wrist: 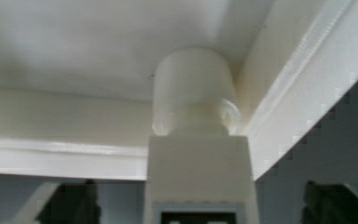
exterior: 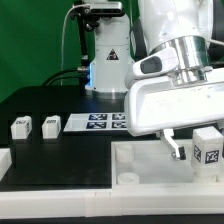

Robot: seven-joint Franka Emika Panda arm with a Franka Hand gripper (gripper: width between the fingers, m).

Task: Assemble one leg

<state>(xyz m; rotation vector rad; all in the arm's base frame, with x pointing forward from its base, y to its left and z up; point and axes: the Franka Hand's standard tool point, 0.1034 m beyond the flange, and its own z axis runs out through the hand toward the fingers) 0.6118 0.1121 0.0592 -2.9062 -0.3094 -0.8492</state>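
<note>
My gripper (exterior: 190,148) hangs low at the exterior view's right, over the end of the large white tray-like part (exterior: 140,168). One leg (exterior: 208,148), a small white block with a tag, stands between my fingers there. One finger (exterior: 176,147) shows beside it with a gap. In the wrist view the leg (wrist: 197,150) runs up the middle, with its rounded peg end toward the white part (wrist: 69,110). The dark fingertips (wrist: 73,203) stand well off on both sides of the gripper's middle (wrist: 199,205), so the jaws are open. Two more legs (exterior: 20,127) (exterior: 50,124) sit at the left.
The marker board (exterior: 100,121) lies flat on the black table behind the tray-like part. The robot's base column (exterior: 105,60) and cables stand at the back. A low white rim (exterior: 40,180) borders the table's front.
</note>
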